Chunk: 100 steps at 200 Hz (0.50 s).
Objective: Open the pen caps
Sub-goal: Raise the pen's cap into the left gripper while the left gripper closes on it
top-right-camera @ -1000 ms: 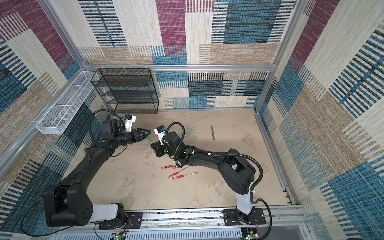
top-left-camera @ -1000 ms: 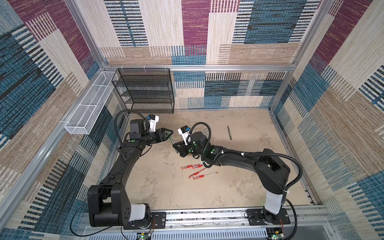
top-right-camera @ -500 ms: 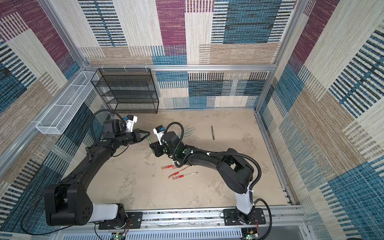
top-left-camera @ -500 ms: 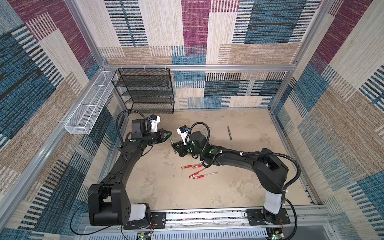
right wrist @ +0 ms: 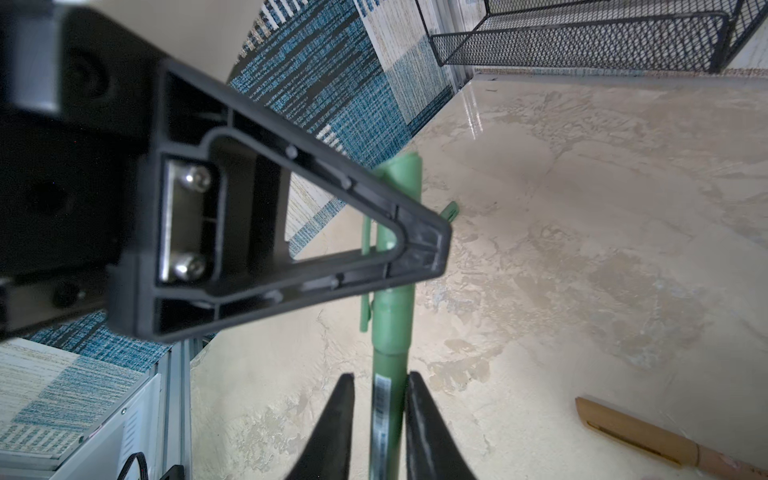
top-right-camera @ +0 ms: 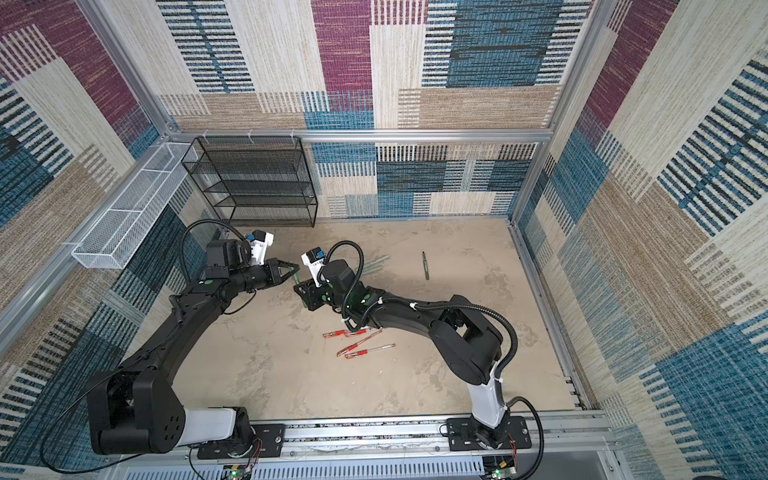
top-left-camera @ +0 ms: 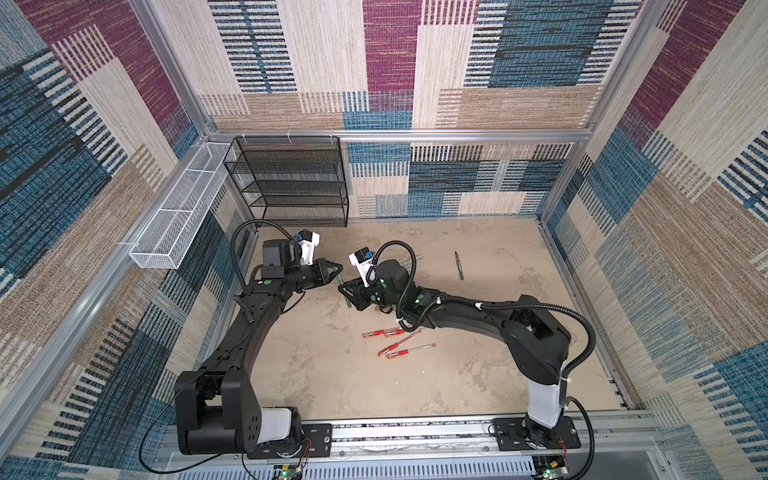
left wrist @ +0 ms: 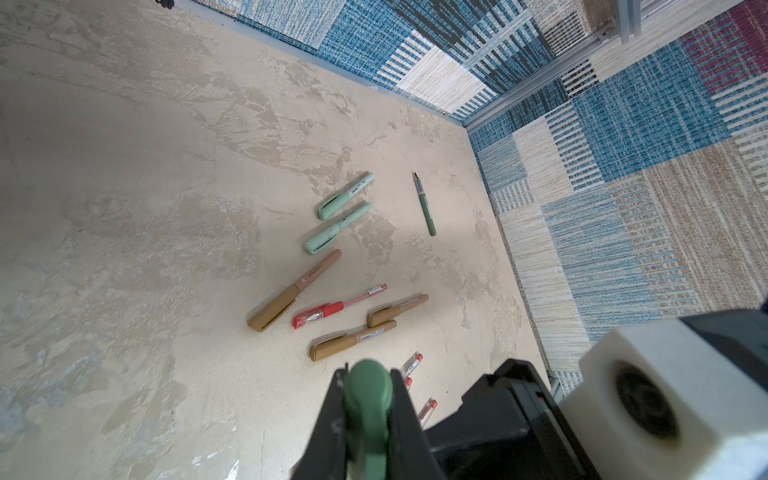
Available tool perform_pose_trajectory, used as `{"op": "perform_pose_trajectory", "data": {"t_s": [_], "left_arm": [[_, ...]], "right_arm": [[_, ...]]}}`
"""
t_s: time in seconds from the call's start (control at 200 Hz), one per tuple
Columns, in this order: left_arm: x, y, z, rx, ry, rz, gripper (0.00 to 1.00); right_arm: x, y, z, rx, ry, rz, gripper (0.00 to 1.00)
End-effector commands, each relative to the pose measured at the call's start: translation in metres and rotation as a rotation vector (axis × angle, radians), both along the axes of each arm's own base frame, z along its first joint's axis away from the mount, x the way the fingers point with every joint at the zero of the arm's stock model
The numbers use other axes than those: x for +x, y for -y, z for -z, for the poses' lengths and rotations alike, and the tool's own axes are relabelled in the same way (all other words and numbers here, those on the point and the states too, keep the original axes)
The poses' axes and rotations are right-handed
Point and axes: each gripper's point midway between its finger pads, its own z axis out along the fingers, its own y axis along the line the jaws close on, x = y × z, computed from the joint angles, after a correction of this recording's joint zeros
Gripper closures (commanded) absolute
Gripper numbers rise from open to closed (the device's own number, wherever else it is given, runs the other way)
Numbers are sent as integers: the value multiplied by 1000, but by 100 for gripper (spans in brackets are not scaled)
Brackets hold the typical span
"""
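**Top views.** The left pincer (top-left-camera: 338, 268) and right pincer (top-left-camera: 344, 289) meet tip to tip above the tabletop (top-left-camera: 332, 386), left of centre and towards the back. The layout is the same in both top views. A short length of green shows between the tips, but it is too small here to tell cap from barrel. A cluster of red pens (top-left-camera: 398, 342) lies just in front of the right arm. A lone dark green barrel (top-left-camera: 458, 266) lies well apart to the right.

**Left wrist view.** The left pincer (left wrist: 368, 384) is clamped on the green cap (left wrist: 369, 374). The fingers (left wrist: 328, 428) press it from both sides, and its rounded end pokes out past the tips. On the tabletop beyond lie two mint pens (left wrist: 345, 195), three tan pens (left wrist: 295, 291) and one red pen (left wrist: 340, 307), all capped, with more red pens partly in view.

**Right wrist view.**
- The green cap (right wrist: 397, 183) is crossed at mid-length by the left pincer's finger (right wrist: 415, 249).
- The cap sits on the pen barrel (right wrist: 388, 368), and the seam is visible.
- The barrel runs between the tips of the right pincer (right wrist: 381, 378).
- That pincer is slightly parted. A sliver of tabletop shows between one finger (right wrist: 340, 415) and the barrel.
- The other finger is just beside the barrel; I cannot tell whether it touches.
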Motion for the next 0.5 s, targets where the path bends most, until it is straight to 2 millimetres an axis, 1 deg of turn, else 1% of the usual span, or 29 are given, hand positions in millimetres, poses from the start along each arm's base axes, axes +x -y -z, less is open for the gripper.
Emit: {"op": "perform_pose_trajectory", "data": {"t_s": [0.0,0.22,0.29,0.391,0.496], "left_arm": [[0,0,-3,22,38,20,100],[-2,0,-3,29,48,27,100],[-2,-1,-4,36,53,26,100],[-2,-2,-5,46,57,19,100],[0,-9,-3,66,51,-13,100]], "right_arm": [[-2,-5,0,2,-2,-23,82],[-7,-3,11,-12,-22,-38,100],[-12,-2,16,-16,-36,-53,100],[-19,2,29,-32,-68,-65,100],[-30,9,43,-57,-91,-78,100]]}}
